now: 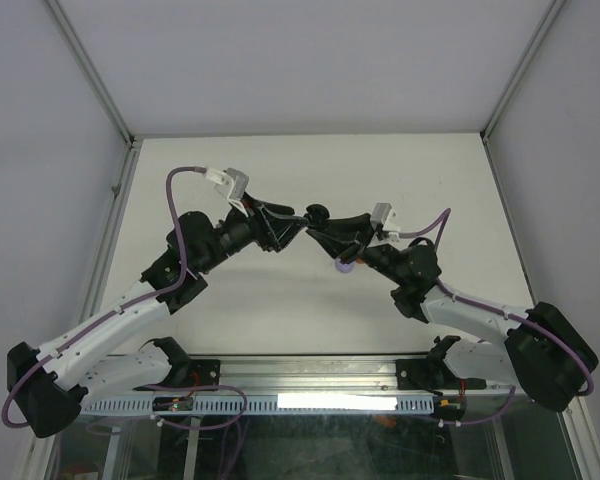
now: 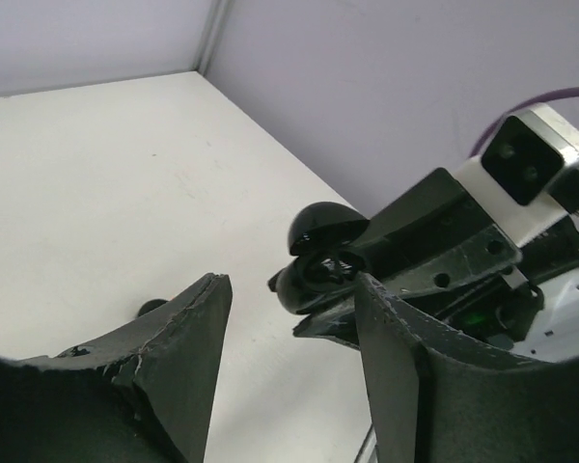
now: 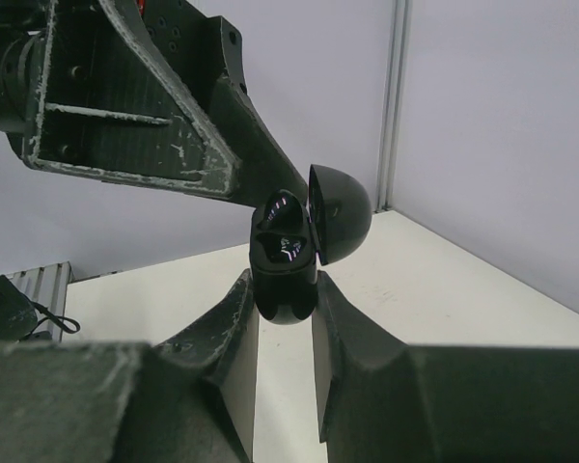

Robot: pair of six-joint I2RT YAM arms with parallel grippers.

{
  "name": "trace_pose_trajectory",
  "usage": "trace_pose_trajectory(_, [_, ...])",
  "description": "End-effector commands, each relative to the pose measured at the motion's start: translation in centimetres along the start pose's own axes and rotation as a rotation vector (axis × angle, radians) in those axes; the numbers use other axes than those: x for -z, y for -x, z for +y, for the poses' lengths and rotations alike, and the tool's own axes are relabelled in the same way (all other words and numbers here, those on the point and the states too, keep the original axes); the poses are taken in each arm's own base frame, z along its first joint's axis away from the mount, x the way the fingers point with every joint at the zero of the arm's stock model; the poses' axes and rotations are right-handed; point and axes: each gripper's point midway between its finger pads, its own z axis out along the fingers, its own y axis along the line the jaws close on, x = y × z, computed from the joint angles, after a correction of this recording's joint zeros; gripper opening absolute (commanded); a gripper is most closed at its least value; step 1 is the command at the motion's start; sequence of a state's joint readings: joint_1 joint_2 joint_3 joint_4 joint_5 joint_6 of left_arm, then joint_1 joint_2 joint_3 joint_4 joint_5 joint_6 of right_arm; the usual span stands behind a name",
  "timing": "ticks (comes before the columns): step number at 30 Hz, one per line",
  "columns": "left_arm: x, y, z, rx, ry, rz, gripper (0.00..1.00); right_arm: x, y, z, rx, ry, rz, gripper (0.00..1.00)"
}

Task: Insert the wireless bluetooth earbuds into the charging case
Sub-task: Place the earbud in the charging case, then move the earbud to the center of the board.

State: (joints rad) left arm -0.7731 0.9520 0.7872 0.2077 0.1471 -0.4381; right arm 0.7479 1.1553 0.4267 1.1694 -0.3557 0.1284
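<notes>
One glossy black charging case [image 3: 284, 253], domed lid [image 3: 340, 214] raised at 2 o'clock, clamped in right gripper [image 3: 285, 286]; left gripper [image 2: 289, 289] jaws parted, empty.

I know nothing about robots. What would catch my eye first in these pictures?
Two black-and-white arms meet tip to tip over the middle of the white table. The right gripper pinches a small glossy black charging case in the air, its domed lid flipped open. The left gripper stands open right beside it.

White arms [image 1: 110, 330], purple cables [image 1: 183, 171], scuffed black pincers [image 2: 289, 285] [image 3: 283, 294]
</notes>
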Motion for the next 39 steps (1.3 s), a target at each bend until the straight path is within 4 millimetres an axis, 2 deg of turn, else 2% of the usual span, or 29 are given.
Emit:
trace_pose_trajectory(1, [0.9,2.8,1.6,-0.042,0.149,-0.054,0.58,0.3,1.8,-0.4,0.064,-0.032,-0.06,0.0])
trace_pose_trajectory(5, [2.0,2.6,5.7,-0.056,0.387,-0.022,0.62,0.9,0.8,-1.1,0.072,-0.073,-0.028,0.0])
trace_pose_trajectory(6, [2.5,1.7,7.2,-0.06,0.468,0.015,0.62,1.1,0.6,-1.2,0.074,-0.077,-0.02,0.0])
trace_pose_trajectory(12, [5.6,-0.6,15.0,-0.076,0.803,0.132,0.64,1.9,-0.2,-1.5,0.085,-0.1,0.014,0.0])
trace_pose_trajectory(15, [7.7,-1.7,19.2,-0.015,0.923,0.191,0.64,2.1,-0.5,-1.5,0.089,-0.105,0.027,0.0])
trace_pose_trajectory(22, [12.4,-4.5,27.4,0.068,1.161,0.329,0.64,2.5,-0.8,-1.4,0.097,-0.105,0.036,0.0])
trace_pose_trajectory(29, [15.6,-6.4,33.7,0.247,1.281,0.388,0.61,3.1,-0.7,-1.5,0.112,-0.116,0.037,0.0])
trace_pose_trajectory(34, [16.2,-7.5,37.4,0.326,1.305,0.438,0.58,3.5,-0.7,-1.5,0.117,-0.125,0.036,0.0])
trace_pose_trajectory(39, [17.0,-9.1,39.8,0.344,1.363,0.518,0.52,3.6,-0.5,-1.5,0.12,-0.124,0.032,0.0])
